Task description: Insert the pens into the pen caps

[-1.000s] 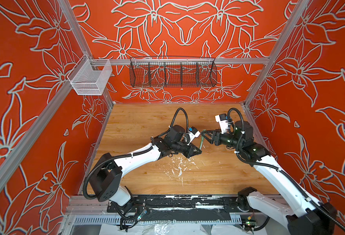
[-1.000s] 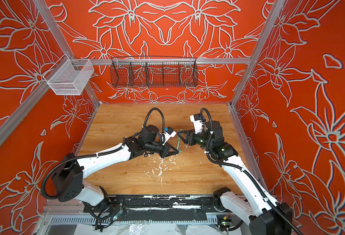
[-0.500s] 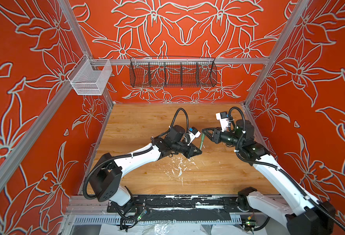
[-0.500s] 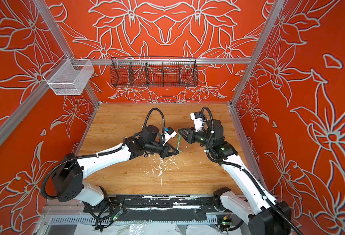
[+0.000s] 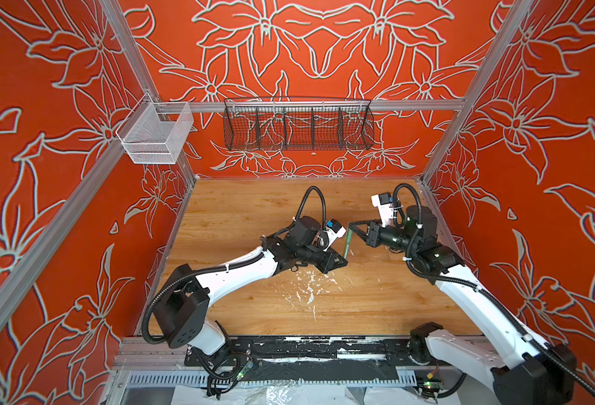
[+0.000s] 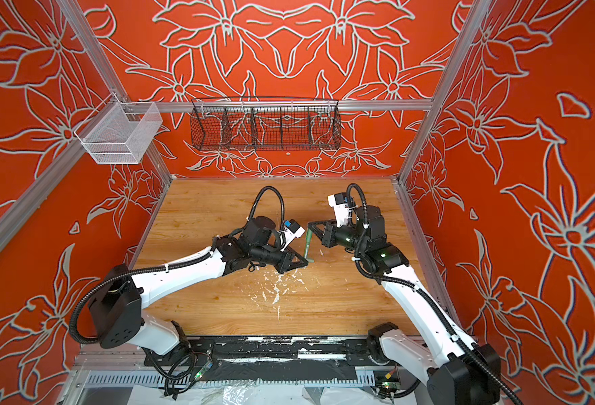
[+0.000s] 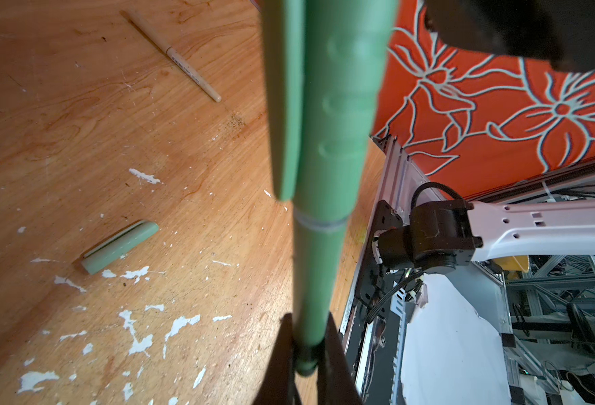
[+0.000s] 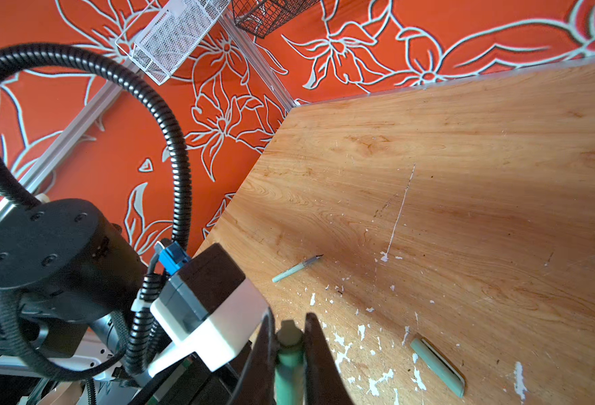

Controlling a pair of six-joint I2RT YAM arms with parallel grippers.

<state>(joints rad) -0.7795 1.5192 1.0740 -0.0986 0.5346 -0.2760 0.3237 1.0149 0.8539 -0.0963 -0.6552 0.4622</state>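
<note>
Green pen (image 7: 315, 277) held between both: left end effector (image 7: 308, 338) clamped on its tail, right end effector (image 8: 289, 331) clamped on cap (image 7: 345, 105).

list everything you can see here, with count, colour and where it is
table: 1, wood, cell floor
flecks: many, white, on table
green pen: 1, green, capped, held in the air
tan pen: 1, tan, lying on table
pale pen: 1, pale green, dark tip, lying on table
cap: 1, pale green, lying on table
black basket: 1, black wire, back wall
white basket: 1, white mesh, left rail
left claw: 1, black, shut on green pen's barrel end
right claw: 1, black, shut on green pen's cap end
</note>
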